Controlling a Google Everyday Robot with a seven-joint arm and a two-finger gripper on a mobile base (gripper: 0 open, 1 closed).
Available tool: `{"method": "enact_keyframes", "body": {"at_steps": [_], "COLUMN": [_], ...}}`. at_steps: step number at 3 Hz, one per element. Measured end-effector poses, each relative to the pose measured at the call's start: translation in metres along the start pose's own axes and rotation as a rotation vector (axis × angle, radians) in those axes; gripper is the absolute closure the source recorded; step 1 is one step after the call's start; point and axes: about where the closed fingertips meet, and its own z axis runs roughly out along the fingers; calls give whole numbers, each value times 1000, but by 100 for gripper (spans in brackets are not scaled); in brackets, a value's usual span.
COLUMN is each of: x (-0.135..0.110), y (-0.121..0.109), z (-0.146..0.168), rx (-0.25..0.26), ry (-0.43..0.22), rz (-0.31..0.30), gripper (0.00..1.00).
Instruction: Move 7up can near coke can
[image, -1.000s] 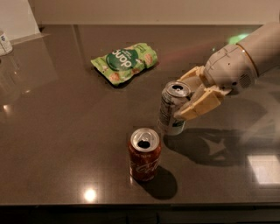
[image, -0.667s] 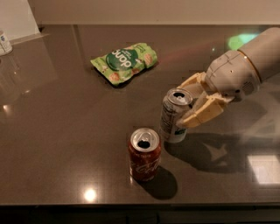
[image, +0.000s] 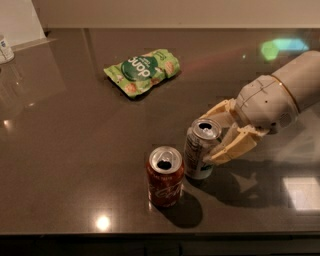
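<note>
The 7up can (image: 199, 150) is silver-grey with green markings and stands upright on the dark table, just right of the coke can (image: 164, 177). The coke can is dark red with white script and stands near the table's front edge. The two cans are almost touching. My gripper (image: 215, 135) comes in from the right on a white arm. Its cream fingers (image: 231, 150) are opening around the 7up can's upper half.
A green snack bag (image: 142, 71) lies flat at the back middle of the table. A small white object (image: 5, 49) sits at the far left edge. The table's front edge (image: 150, 234) runs just below the coke can.
My gripper has carried the 7up can toward the table's front edge, closer to the coke can. The coke can and the bag have not moved.
</note>
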Motion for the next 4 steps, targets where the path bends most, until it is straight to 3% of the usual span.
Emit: {"method": "enact_keyframes", "body": {"at_steps": [2, 3, 4], "x": [7, 5, 5], "y": [9, 8, 8], "z": [15, 16, 16], "rx": [-35, -31, -31], "ry": [23, 23, 23], "rz": [-20, -22, -22], "gripper": [12, 0, 0]}}
